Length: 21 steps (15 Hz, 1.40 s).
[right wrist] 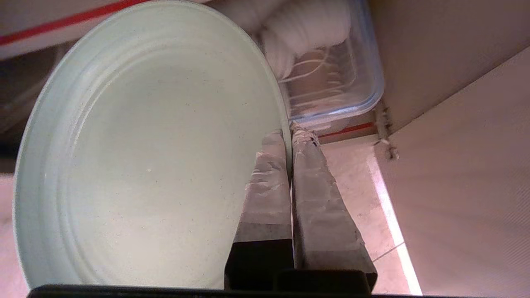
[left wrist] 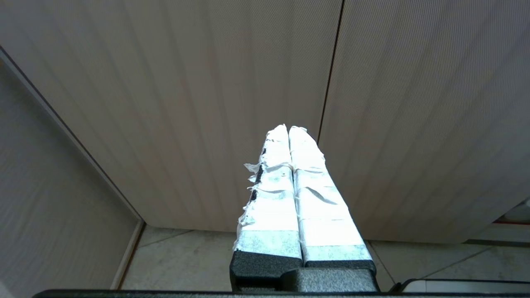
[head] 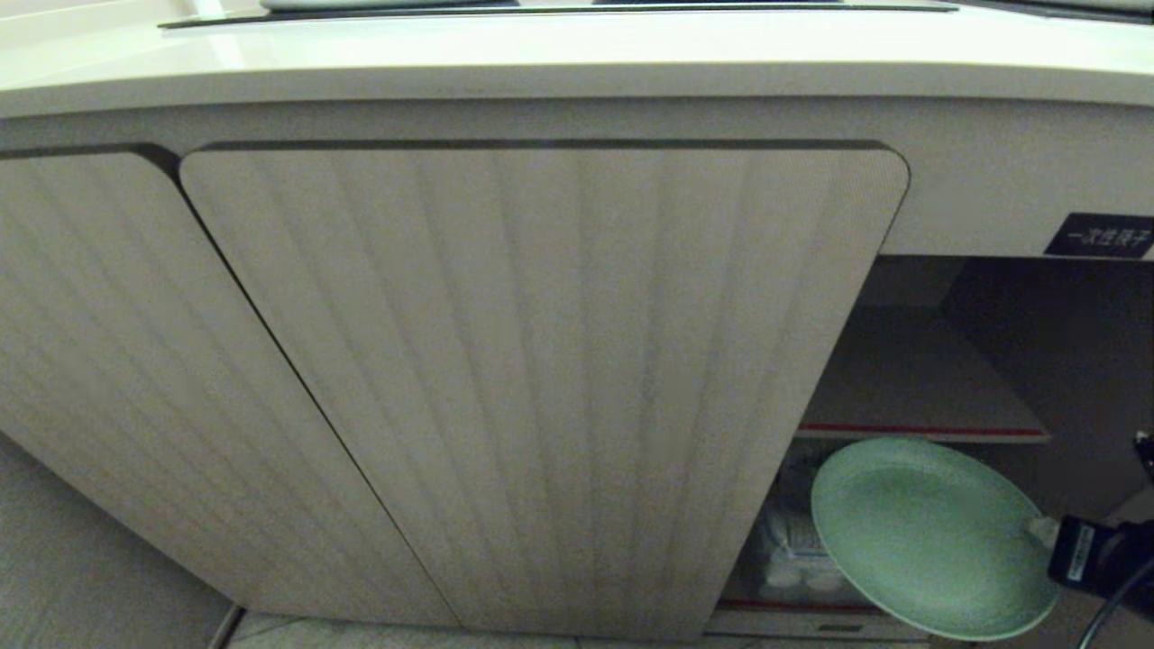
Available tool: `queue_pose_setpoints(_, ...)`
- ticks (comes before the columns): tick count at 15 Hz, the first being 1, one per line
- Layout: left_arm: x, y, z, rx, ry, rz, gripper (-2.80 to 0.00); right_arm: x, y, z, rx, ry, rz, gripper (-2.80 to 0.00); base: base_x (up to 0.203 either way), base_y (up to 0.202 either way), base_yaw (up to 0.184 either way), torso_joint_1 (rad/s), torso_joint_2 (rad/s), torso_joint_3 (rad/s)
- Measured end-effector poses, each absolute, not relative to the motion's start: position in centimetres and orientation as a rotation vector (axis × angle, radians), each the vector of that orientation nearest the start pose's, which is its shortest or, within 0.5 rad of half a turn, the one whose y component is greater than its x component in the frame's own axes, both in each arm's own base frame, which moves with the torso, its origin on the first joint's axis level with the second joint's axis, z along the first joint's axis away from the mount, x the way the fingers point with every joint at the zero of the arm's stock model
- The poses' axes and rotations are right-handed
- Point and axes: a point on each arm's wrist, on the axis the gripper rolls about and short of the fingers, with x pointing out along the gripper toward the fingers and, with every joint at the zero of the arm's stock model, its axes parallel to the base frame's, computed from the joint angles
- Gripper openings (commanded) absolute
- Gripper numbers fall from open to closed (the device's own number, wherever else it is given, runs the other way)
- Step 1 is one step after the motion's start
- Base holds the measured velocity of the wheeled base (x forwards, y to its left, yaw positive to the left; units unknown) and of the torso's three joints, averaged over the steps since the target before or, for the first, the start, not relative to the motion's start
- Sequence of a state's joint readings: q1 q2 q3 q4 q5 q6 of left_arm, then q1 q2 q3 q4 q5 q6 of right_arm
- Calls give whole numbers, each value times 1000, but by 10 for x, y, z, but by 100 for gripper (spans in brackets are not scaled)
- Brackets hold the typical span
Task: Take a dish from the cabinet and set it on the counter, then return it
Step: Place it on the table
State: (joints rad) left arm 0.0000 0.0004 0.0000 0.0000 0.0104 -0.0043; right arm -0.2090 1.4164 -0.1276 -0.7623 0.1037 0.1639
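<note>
One dish point(head: 924, 536), pinched by right end effector point(right wrist: 291, 130), two closed cabinet doors point(head: 541, 379)

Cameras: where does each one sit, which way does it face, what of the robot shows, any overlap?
Head view: on the robot's head, looking forward and down at the cabinet under the counter; right gripper shows at the lower right, holding the dish.
Left wrist view: behind the shut left gripper, facing closed ribbed doors and floor.
Right wrist view: behind the right gripper, clamped on the dish's rim; clear container beyond.
Shared: head and right wrist both see the dish.
</note>
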Motion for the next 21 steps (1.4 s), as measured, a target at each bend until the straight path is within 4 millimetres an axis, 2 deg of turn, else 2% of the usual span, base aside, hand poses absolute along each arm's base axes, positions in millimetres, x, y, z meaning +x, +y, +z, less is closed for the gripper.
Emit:
queue_pose_setpoints(12,-23,0,75,-4,0,10,-280,125,-15,89,209,533,-65,-280,0,0,0,0,0,0)
queue_pose_setpoints(21,-23,0,75,-4,0,10,-280,111,1,90,157,561,54,-280,0,0,0,0,0,0)
